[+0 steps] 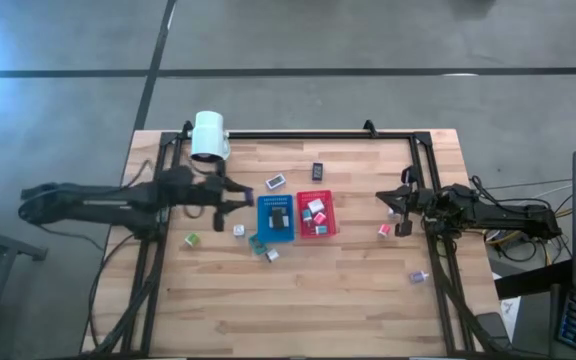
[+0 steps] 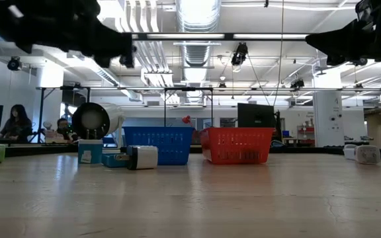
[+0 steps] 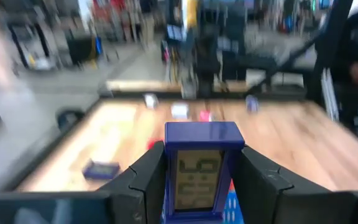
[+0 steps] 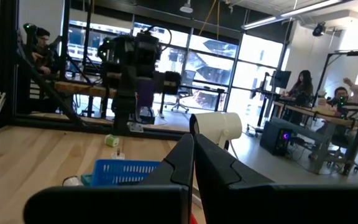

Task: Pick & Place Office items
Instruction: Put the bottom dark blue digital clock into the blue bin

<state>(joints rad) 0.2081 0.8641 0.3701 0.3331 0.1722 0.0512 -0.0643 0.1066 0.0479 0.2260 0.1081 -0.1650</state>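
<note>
left gripper (image 3: 197,180) clamped on a dark blue clock (image 3: 202,171), hovering at 9 o'clock of the blue tray (image 1: 276,217). right gripper (image 1: 400,212) fingers together, empty, waiting at 3 o'clock of the red tray (image 1: 317,214).

My table (image 1: 348,290) is matt planked wood; my left gripper (image 3: 199,180) clamps a glossy blue plastic clock (image 3: 202,168).

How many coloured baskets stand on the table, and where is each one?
2. The blue basket stands near the middle of the table; the red basket stands close beside it, to its right in the high view. None seems hidden.
</note>
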